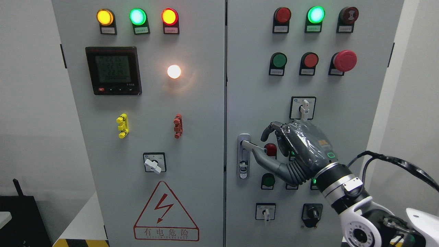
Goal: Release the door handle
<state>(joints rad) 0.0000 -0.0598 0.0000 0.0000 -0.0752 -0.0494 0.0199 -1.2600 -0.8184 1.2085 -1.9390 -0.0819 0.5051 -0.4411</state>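
A silver door handle (244, 156) is mounted at the left edge of the grey cabinet's right door (343, 85). Its lever (253, 145) is swung out and points right. My right hand (259, 146), dark grey under clear film, comes in from the lower right and sits at the lever's tip. The thumb (265, 161) stretches along just under the lever. The fingers (272, 129) are loosely curled above it with a gap, so they do not clamp the lever. The left arm is out of sight.
On the right door, red and green push buttons (270, 150), rotary switches (303, 108) and a red mushroom stop button (344, 60) crowd around my hand. The left door (199, 137) carries a meter (113, 70), lamps and a warning triangle (166, 212). A black cable (394, 161) loops off my forearm.
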